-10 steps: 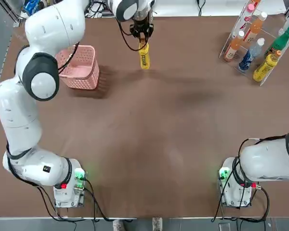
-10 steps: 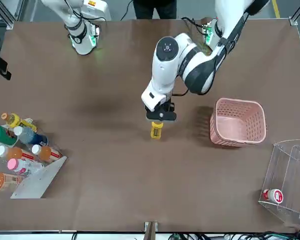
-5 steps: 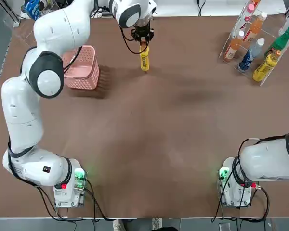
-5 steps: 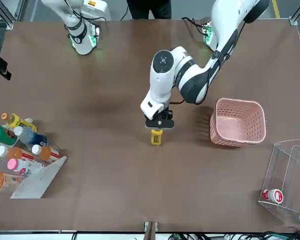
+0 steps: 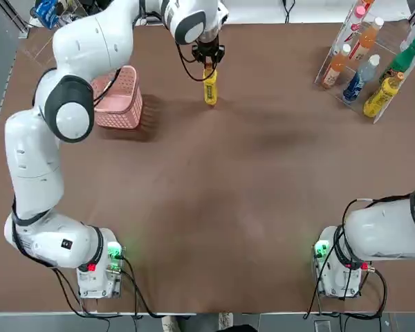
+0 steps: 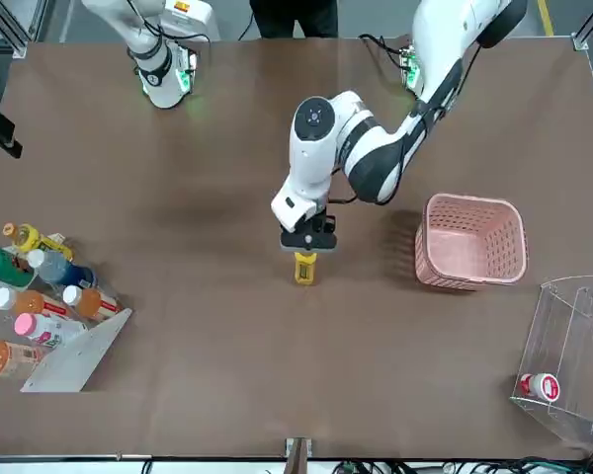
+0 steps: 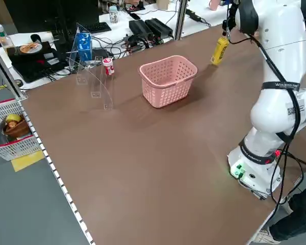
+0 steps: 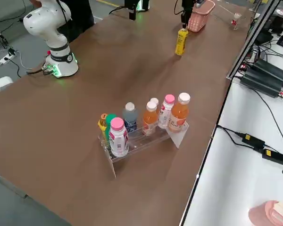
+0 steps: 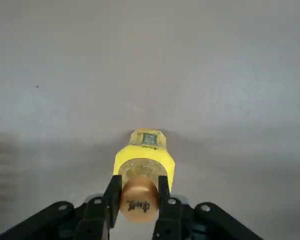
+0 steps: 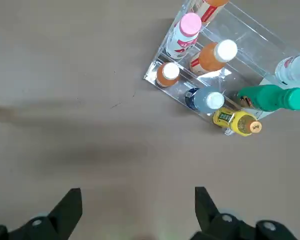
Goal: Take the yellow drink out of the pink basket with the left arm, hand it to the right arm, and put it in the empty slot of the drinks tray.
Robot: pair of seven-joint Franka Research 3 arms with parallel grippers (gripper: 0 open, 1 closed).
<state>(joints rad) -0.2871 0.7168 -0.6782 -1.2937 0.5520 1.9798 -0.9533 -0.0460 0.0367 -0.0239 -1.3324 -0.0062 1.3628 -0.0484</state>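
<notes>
My left gripper [image 5: 209, 58] is shut on the orange-yellow cap of the yellow drink [image 5: 209, 87], which hangs upright at or just above the tabletop, to the right of the pink basket [image 5: 117, 101]. The front view shows the same bottle [image 6: 304, 268] under the gripper [image 6: 308, 240], left of the basket [image 6: 472, 243]. In the left wrist view both fingers [image 9: 113, 192] clamp the cap of the drink [image 9: 144, 161]. The drinks tray [image 5: 330, 52] stands at the far right, with several bottles in it. I cannot pick out its empty slot. My right gripper [image 10: 137, 210] is open, high above the table, off to the side of the tray [image 10: 270, 36].
A clear acrylic stand [image 6: 563, 341] holding a small red-and-white bottle [image 6: 540, 386] sits beyond the basket at the table's far left corner. The right arm [image 5: 387, 232] is folded near its base. A person in dark clothes [image 6: 295, 14] stands behind the robot.
The left arm has turned its wrist and lowered the yellow drink a little toward the table, bringing it more upright. The grip stays shut. The right arm has not moved.
</notes>
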